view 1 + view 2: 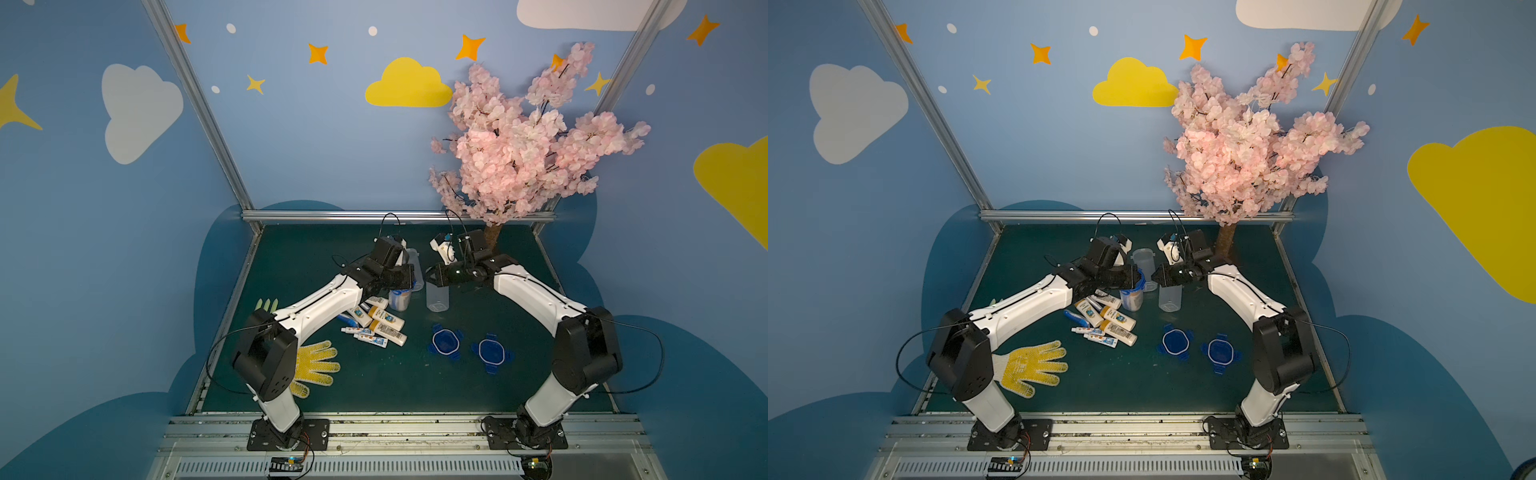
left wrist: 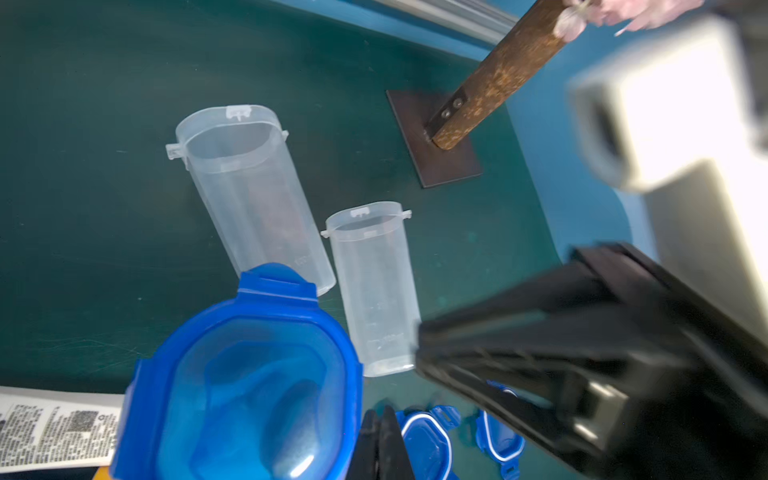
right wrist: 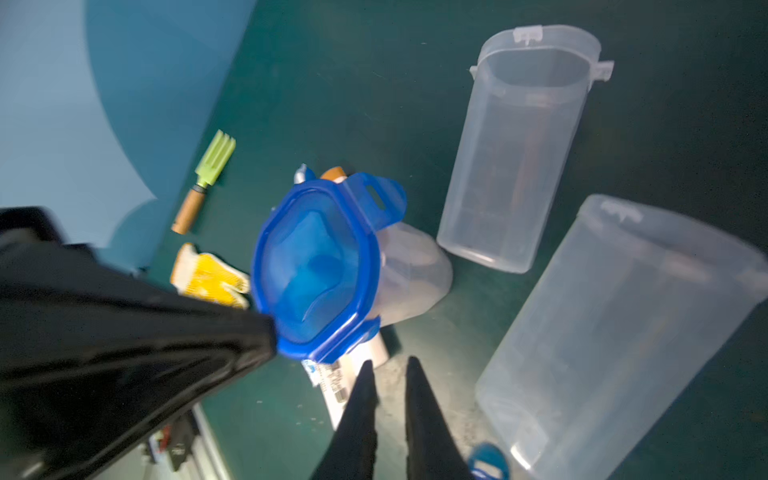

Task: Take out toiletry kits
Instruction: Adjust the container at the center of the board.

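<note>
Already out, toiletry kits (image 1: 376,328) lie heaped on the green surface (image 1: 386,386), partly under the left forearm, near a yellow glove (image 1: 316,365). Left fingers (image 2: 390,451), pressed together, touch the lidded jar (image 1: 401,298); right fingers (image 3: 365,399), slightly spread and empty, hover over an empty clear jar (image 1: 437,297).

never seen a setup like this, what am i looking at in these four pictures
Two robot arms stand at a green table. Two pictures look down from overhead; two come from cameras on the arms' wrists. On the table lie toiletries, two empty clear jars, one jar with its blue lid on, two loose lids, a yellow glove and a fake blossom tree. The left tool is shut at that lid's edge; whether it grips it is unclear. The right tool is slightly open, holding nothing.
</note>
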Tool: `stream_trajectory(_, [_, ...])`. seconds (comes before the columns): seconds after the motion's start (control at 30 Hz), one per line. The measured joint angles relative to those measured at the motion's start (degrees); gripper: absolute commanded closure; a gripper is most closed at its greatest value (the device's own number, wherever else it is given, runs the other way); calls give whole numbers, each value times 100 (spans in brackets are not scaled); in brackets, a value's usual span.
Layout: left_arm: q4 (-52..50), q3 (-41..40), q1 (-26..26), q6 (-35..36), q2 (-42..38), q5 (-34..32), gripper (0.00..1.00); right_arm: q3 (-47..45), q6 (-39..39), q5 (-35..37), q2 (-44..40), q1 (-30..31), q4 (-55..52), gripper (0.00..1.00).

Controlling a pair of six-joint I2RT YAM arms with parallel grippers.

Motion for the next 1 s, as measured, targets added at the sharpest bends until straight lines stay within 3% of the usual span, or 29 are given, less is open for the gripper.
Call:
stream_trajectory(0.17, [17, -70, 81, -7, 48, -39, 98, -887, 1025, -920, -109, -177, 1285, 58])
stream_trajectory(0.4, [52, -179, 168, -24, 52, -35, 98, -1224, 2002, -1495, 199, -122, 2435, 48])
stream_trajectory(1.0, [385, -289, 223, -136, 114, 98, 98, -1528, 3698, -2175, 1075, -13, 4583, 45])
